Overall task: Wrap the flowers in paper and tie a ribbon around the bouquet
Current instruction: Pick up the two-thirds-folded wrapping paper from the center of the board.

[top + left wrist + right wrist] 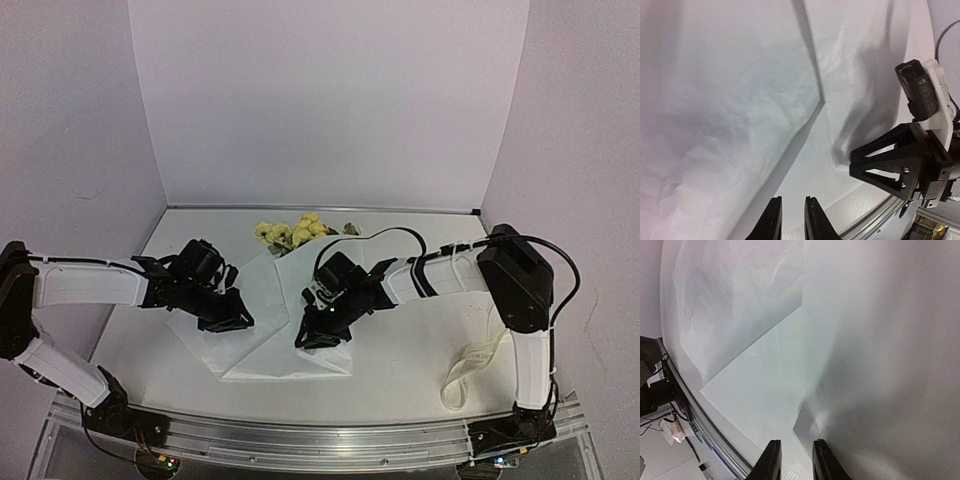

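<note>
Found paper [270,335] lying mid-table in overlapping folded flaps, with flowers [290,232] poking out at its far edge and stems hidden beneath. Judged thin, light and limp: likely to crease, tear or slide on the smooth table [400,350] if dragged. Best pinched at a free flap edge or corner, not in the flat middle. Judged blooms fragile; advise no squeezing there, taking hold at the wrapped stems instead.

Checked left gripper [792,222]: fingers a narrow gap apart, nothing between them, low over the left flap. Checked right gripper [796,462]: likewise slightly parted and empty, low over the right flap beside a lifted corner.

Located ribbon [478,362] looped on the table beside the right arm [525,290], well apart from the paper. Judged soft and floppy, liable to snag on that arm.

Noted open table on both sides of the paper. Noted walls [330,100] close behind the blooms and rail [300,435] near the front fold. Found little room between the grippers themselves.
</note>
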`<state>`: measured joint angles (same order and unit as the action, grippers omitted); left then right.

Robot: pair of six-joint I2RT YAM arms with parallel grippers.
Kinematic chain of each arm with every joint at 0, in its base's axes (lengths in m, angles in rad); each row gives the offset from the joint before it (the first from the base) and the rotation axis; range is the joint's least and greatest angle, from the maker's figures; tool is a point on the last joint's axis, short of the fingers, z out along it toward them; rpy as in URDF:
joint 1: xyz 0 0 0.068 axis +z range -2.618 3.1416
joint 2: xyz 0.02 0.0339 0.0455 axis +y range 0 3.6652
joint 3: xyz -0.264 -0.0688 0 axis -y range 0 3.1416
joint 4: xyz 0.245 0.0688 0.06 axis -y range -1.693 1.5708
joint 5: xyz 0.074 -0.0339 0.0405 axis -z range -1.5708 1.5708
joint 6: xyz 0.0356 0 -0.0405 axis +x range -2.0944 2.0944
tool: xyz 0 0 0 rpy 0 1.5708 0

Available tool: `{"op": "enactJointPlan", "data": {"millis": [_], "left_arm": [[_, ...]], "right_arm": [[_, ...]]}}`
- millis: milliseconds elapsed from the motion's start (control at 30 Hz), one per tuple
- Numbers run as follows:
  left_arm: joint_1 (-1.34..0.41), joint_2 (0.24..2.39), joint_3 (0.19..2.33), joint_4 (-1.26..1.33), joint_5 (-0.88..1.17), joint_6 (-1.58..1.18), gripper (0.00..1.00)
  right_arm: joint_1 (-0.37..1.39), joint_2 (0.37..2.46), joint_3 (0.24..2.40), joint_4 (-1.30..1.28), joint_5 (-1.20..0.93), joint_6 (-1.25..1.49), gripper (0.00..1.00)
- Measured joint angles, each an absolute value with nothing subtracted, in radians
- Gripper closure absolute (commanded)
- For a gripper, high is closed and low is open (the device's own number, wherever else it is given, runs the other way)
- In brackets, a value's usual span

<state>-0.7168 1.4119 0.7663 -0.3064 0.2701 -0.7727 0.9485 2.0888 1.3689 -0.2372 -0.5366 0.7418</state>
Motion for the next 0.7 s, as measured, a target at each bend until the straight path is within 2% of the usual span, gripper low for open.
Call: {"op": "enactJointPlan", "data": {"millis": [233,367,467,700], "left_arm": [[-0.704,1.242,0.609,-0.373,0.292,-0.917,0.79],[-0.712,1.157,0.518,-0.388,0.313,-1.001,0.70],[-0.742,1.099,0.468,-0.403,0.320,-1.060,0.67],[-0.854,1.094,0.455,-0.384,0.318,-1.155,0.68]], "right_arm": [[0.949,2.094,1.369,-0.233,-0.550,0.744,0.95],[0.949,2.097,1.369,-0.232,-0.553,0.741,0.99],[0.951,2.100,1.369,-0.232,-0.552,0.737,1.00],[0.962,2.119,1.369,-0.231,-0.535,0.733,1.00]]}}
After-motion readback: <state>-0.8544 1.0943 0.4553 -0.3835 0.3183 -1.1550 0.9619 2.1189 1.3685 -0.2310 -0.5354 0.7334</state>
